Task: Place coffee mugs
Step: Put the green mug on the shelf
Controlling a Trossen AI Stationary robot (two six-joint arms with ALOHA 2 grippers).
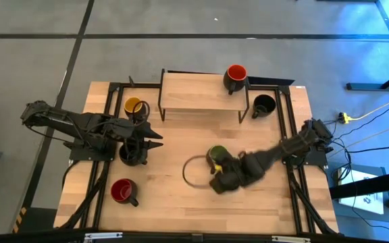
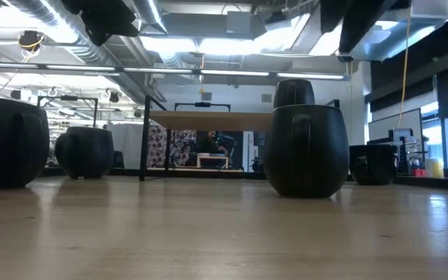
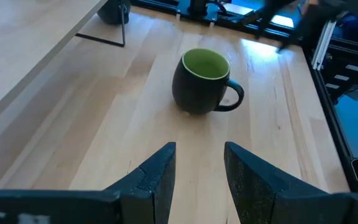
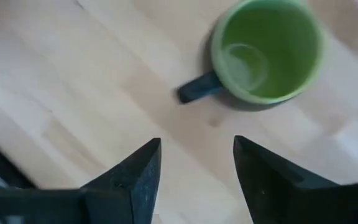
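The green-inside mug [image 1: 215, 154] [image 3: 201, 81] [image 4: 267, 51] stands upright on its base at mid-table, its handle [image 4: 197, 89] sticking out sideways. My right gripper [image 1: 216, 177] [image 4: 196, 144] hovers open above it, pointing down just to its near side, touching nothing. My left gripper [image 1: 157, 140] [image 3: 199, 149] is open, left of the mug and pointing at it. A red-inside mug [image 1: 235, 76] sits on the wooden riser. On the table stand a black one [image 1: 263, 104], a yellow one [image 1: 134, 107] and a second red one [image 1: 123, 191].
The wooden riser [image 1: 194, 91] on thin black legs spans the far middle of the table. A thin dark loop of cable hangs from my right arm's wrist, just left of the green mug. A dark mug-like thing [image 1: 130, 156] sits under my left arm. Black frame rails [image 1: 290, 121] run along both sides.
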